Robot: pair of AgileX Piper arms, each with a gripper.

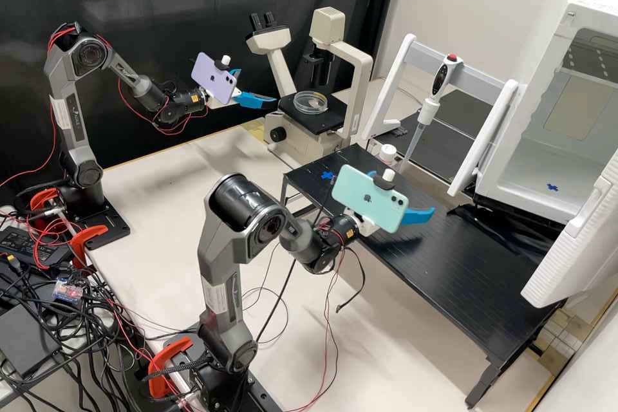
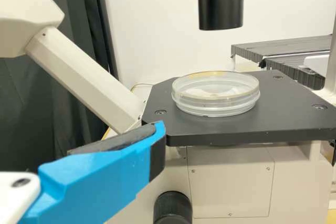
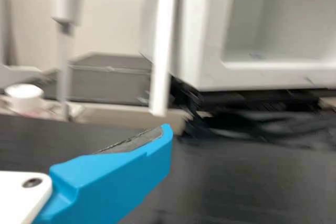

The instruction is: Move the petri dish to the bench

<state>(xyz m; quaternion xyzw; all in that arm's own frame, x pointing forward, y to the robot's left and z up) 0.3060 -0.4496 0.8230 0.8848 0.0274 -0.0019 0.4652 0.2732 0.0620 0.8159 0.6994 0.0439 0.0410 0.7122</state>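
Observation:
The clear, round petri dish (image 1: 310,102) lies flat on the black microscope stage (image 1: 329,121). In the high view my left gripper (image 1: 259,86) is just short of the stage, its blue fingers apart and empty. From the left wrist, the dish (image 2: 215,94) stands beyond the left gripper (image 2: 105,174), not touching it, with the black stage (image 2: 252,129) beneath. My right gripper (image 1: 404,192) is over the black slatted bench (image 1: 450,264), open and holding nothing. The right wrist view has one finger of the right gripper (image 3: 118,171) above the black surface.
The microscope's eyepiece column (image 1: 280,71) and upright frame (image 1: 360,87) flank the stage. A pipette (image 1: 425,112) hangs on a white rack behind the black bench, near a white-capped bottle (image 1: 387,153). At the right stands a white cabinet (image 1: 547,161) with its door open.

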